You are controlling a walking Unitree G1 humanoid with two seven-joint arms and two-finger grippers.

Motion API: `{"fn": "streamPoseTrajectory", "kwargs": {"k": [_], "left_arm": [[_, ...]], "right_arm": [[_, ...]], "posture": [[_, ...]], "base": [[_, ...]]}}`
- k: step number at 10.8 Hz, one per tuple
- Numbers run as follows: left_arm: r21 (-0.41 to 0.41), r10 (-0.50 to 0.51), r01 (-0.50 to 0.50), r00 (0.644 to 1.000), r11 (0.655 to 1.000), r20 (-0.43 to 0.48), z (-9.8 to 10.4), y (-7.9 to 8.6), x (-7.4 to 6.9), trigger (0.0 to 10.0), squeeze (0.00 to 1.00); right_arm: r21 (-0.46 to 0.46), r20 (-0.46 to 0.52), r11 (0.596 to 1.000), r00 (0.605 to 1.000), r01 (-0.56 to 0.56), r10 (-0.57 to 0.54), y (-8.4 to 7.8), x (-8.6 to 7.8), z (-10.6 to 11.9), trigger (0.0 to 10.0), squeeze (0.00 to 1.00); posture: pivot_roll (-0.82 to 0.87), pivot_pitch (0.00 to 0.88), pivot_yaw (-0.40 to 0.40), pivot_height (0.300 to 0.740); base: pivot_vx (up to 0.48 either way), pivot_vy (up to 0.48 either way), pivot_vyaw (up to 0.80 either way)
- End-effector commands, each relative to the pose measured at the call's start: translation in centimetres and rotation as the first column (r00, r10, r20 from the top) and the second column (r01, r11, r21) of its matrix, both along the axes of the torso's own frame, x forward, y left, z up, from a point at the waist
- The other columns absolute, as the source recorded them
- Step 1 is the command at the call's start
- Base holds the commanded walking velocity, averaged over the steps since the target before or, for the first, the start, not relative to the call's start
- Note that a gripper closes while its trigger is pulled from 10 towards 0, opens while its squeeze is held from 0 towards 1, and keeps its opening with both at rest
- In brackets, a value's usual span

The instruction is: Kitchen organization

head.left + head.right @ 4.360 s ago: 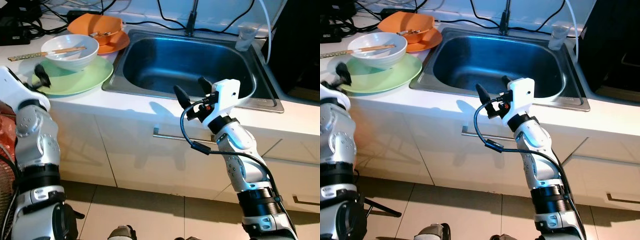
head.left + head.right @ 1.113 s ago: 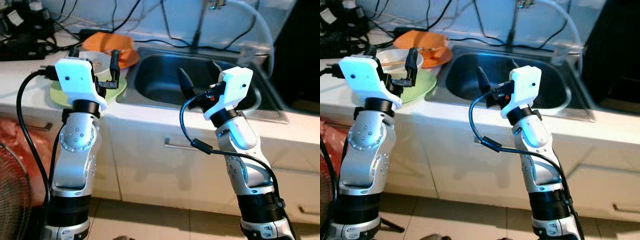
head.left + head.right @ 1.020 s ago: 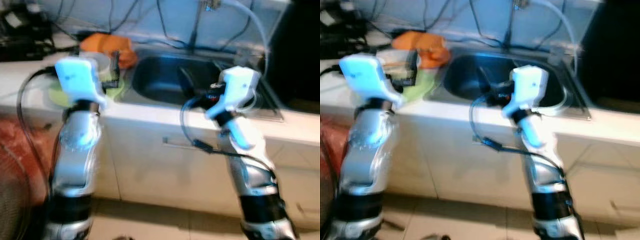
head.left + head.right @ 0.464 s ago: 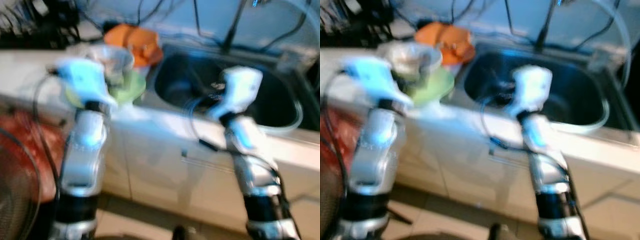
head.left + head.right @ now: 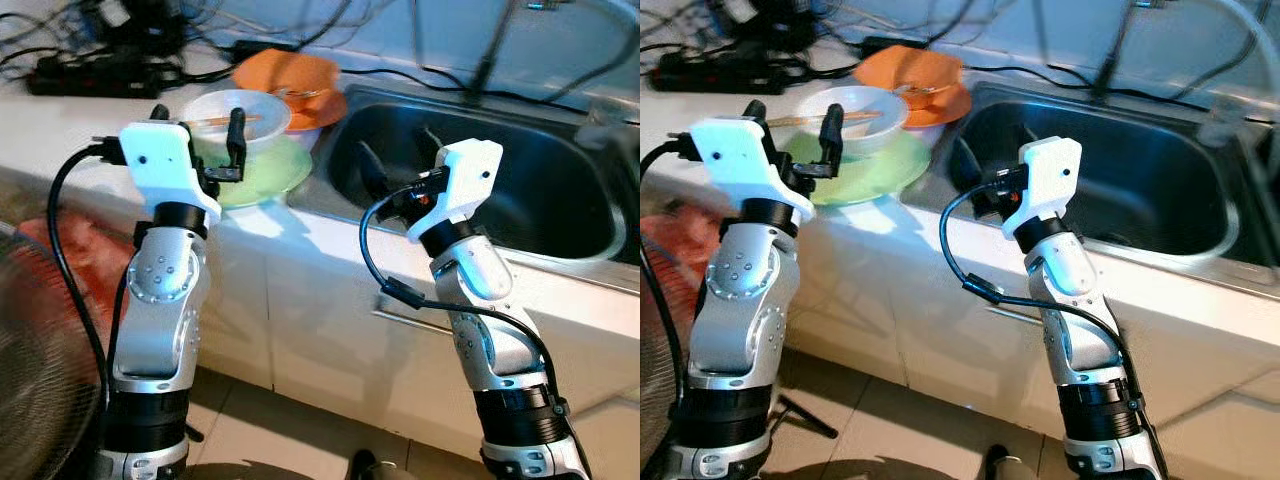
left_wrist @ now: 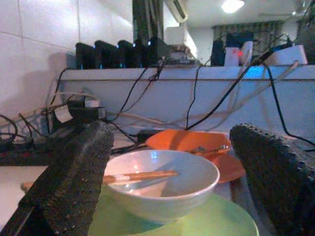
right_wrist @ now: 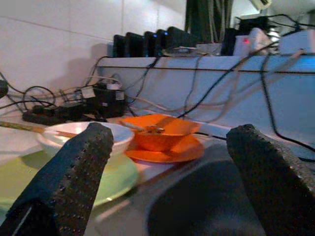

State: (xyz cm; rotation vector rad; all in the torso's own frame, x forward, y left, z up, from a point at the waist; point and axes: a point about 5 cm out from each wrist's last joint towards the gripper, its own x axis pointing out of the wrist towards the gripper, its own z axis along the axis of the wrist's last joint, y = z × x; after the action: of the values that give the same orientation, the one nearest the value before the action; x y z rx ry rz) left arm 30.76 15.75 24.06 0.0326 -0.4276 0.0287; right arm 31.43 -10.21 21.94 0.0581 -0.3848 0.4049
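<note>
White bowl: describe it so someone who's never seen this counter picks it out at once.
Start at the steel sink; on the counter to its left lies a green plate. The white bowl sits on it, chopsticks across its rim, unlike the orange bowl behind.

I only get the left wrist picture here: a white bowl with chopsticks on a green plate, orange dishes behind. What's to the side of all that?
Observer: A steel sink sits right beside the green plate, on the robot's right.
Operator: Is the other arm doing anything?
Observer: The right gripper is raised at the sink's front edge with its fingers open.
Operator: And the arm whose camera I see through?
Observer: The left gripper is raised at the counter's front edge, open, short of the white bowl.
</note>
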Motion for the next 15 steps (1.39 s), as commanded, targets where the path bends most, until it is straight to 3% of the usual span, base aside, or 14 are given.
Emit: {"fn": "streamPoseTrajectory", "kwargs": {"k": [1,4,8,11,15], "left_arm": [[-0.039,0.043,-0.044,0.999,0.998,-0.034,-0.2,0.8,0.4,10.0,0.00],[-0.238,0.138,-0.169,0.981,0.956,-0.138,-1.5,4.0,1.3,10.0,0.00],[-0.343,0.225,-0.264,0.963,0.901,-0.150,-1.5,7.0,2.2,10.0,0.00],[-0.429,0.235,-0.277,0.960,0.860,-0.150,-1.7,8.4,3.3,10.0,0.00],[-0.481,0.214,-0.231,0.973,0.846,-0.090,-0.8,9.4,5.3,10.0,0.00]], "right_arm": [[0.004,0.016,1.000,1.000,0.013,-0.013,-0.4,0.0,0.4,10.0,0.00],[0.012,0.003,1.000,1.000,0.017,-0.018,-0.9,0.0,0.4,10.0,0.00],[-0.032,-0.021,0.999,0.999,0.033,-0.033,-2.5,-0.7,0.4,10.0,0.00],[-0.057,-0.033,0.998,0.999,0.035,-0.037,-3.1,-1.2,0.5,10.0,0.00],[-0.081,-0.041,0.996,0.998,0.036,-0.039,-3.5,-1.5,1.0,10.0,0.00]], "posture": [[0.03,0.073,-0.030,0.740],[0.01,0.088,-0.042,0.740],[-0.05,0.125,-0.077,0.740],[-0.10,0.137,-0.098,0.740],[-0.14,0.142,-0.104,0.740]], "base": [[0.000,0.000,0.00],[0.000,0.000,0.00],[0.000,0.000,0.00],[0.000,0.000,0.00],[0.000,0.000,0.00]]}}
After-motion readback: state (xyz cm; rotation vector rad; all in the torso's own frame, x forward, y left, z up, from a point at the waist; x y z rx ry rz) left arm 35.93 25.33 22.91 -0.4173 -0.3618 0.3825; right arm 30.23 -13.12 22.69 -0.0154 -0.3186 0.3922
